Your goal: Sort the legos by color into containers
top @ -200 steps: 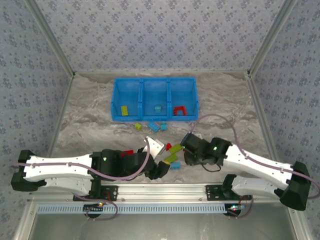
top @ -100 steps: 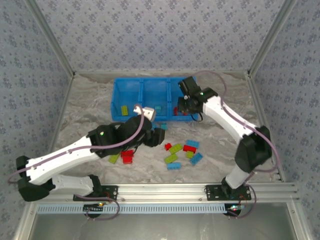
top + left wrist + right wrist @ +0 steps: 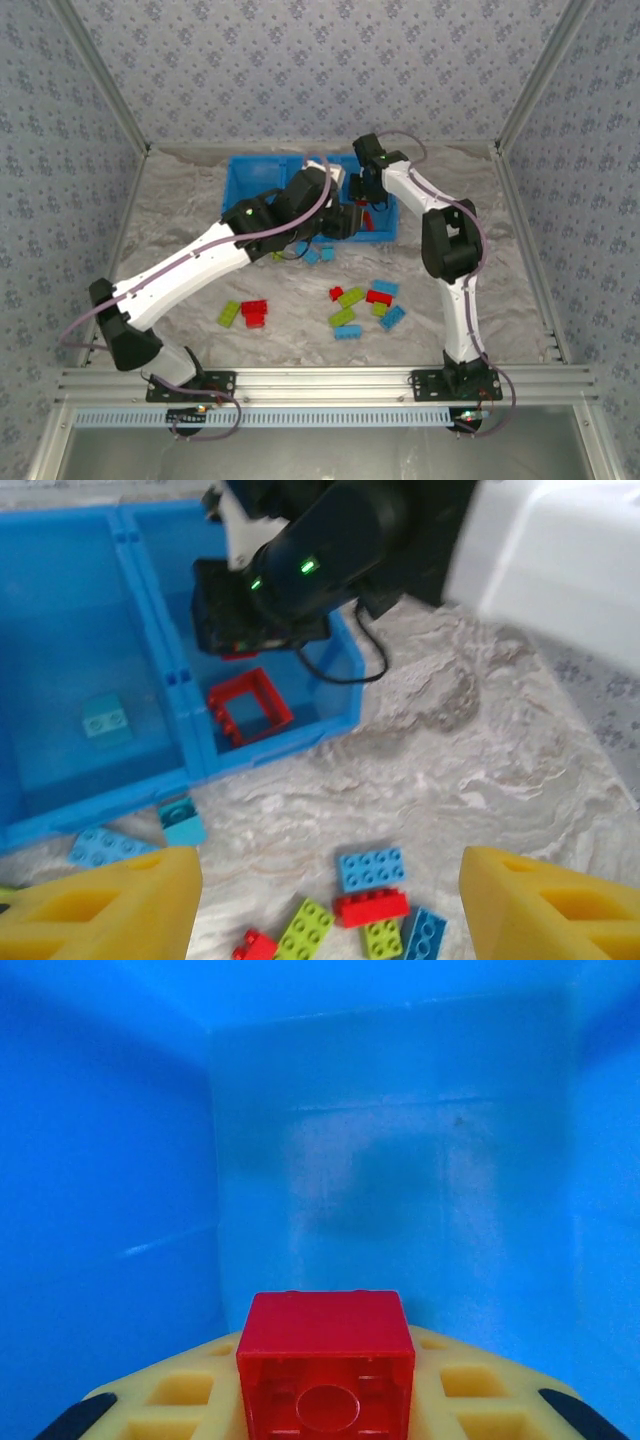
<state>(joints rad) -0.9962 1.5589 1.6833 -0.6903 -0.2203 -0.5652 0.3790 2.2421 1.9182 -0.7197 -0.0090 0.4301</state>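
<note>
Since half a second ago the left arm has swung from the table up over the bin (image 3: 252,180). The left gripper (image 3: 330,910) hangs spread wide and empty, with loose legos (image 3: 372,870) under its fingers. Just ahead of it, inside the right compartment (image 3: 100,1160), the right gripper (image 3: 326,1405) clamps a squarish red brick (image 3: 326,1345). The brick's hollow underside faces back toward the wrist, and it has no clear long axis.

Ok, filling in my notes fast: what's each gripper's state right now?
Left gripper: open, jaws wide apart, nothing held.
Right gripper: closed on a red brick, inside the blue bin.
</note>
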